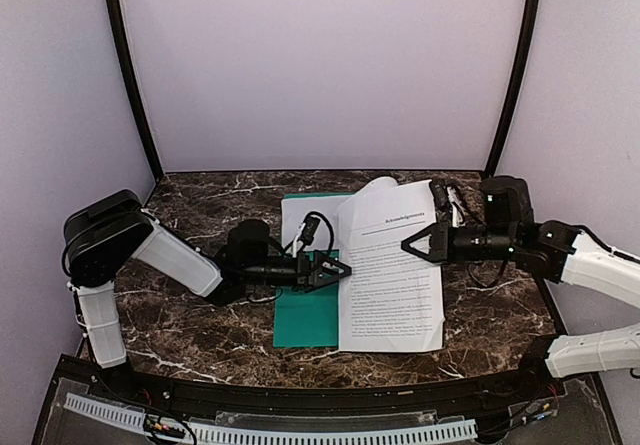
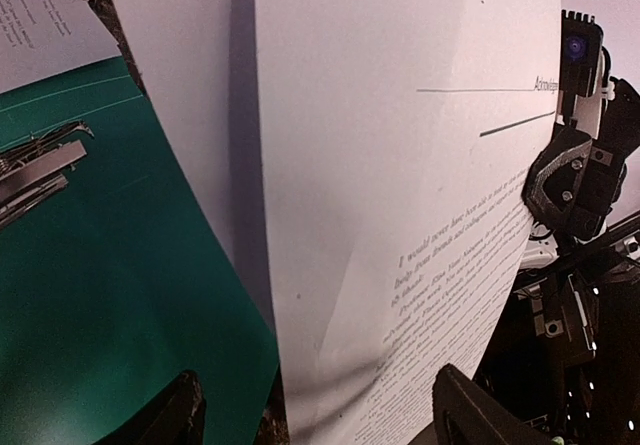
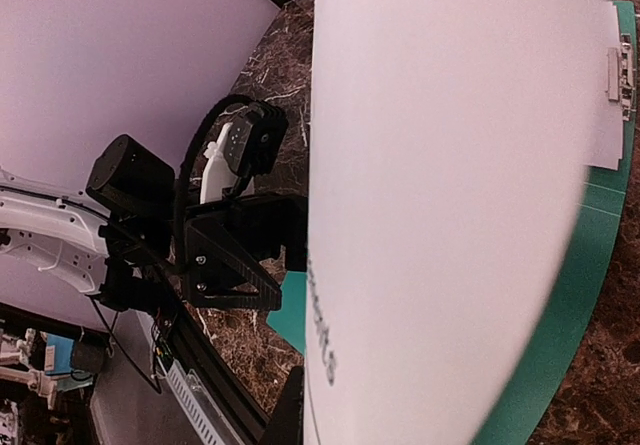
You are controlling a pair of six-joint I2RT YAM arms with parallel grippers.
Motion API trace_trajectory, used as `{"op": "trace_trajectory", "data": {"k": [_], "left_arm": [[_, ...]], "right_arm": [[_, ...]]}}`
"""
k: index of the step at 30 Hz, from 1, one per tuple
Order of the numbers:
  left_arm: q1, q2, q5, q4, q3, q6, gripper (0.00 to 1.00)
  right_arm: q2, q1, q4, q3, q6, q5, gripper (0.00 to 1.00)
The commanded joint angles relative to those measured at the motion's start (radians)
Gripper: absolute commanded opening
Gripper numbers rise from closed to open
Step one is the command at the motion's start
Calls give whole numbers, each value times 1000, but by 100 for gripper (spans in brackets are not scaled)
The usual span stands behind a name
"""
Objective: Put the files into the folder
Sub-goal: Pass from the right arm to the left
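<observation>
Teal plastic of the folder (image 1: 305,317) lay spread open on the marbled surface (image 1: 180,315), directly beneath the left pincer (image 1: 340,270), so that its inner face was exposed to take paper. Its metal clip (image 2: 40,170) sat off to that pincer's left in the wrist view, touching nothing but the folder. A printed sheet (image 1: 392,275) hung with its near part off the surface, just ahead of the left pincer's tips and reaching away to the right pincer (image 1: 412,248). Its far part curled upward into a soft arch. That arch seemed to come from the right pincer, which was clenched on the sheet's outer edge and held it raised off the surface, probably so the paper could be swung or slid over the green panel rather than dragged across the stone. The left pincer stood released, its fingers (image 2: 170,415) wide apart and holding nothing, with the sheet's inner edge just beyond them. From this pose it looked placed to steady the folder or to catch that edge. Another sheet (image 2: 40,15) showed beyond the left pincer at the folder's far end, lying on the green, though whether the clip pinned it I could not tell. The lifted sheet overlapped the folder only along one side, so the filing looked unfinished.
</observation>
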Motion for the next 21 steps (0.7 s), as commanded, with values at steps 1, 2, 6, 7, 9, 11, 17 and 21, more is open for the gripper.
{"op": "trace_trajectory", "data": {"k": [1,2,6,7,9,11,17,21], "left_arm": [[3,14,31,113,-16,-4,79],[3,19,38,126,-12,-10,81],[3,67,66,209,6,-42,86],[3,73,67,217,9,-48,86],[3,86,64,224,12,-52,87],[3,100,69,245,15,-61,87],[1,147,119,356,49,-113,88],[-12,165,150,386,93,-132,87]], "right_arm": [[-19,5,54,9,15,-39,3],[-20,5,59,6,18,-44,3],[-25,3,64,4,22,-50,3],[-27,2,67,4,23,-52,3],[-26,-1,70,6,26,-57,3],[-29,-4,75,5,28,-63,3],[-25,-13,88,-7,39,-77,3],[-17,-16,97,-18,45,-77,3]]}}
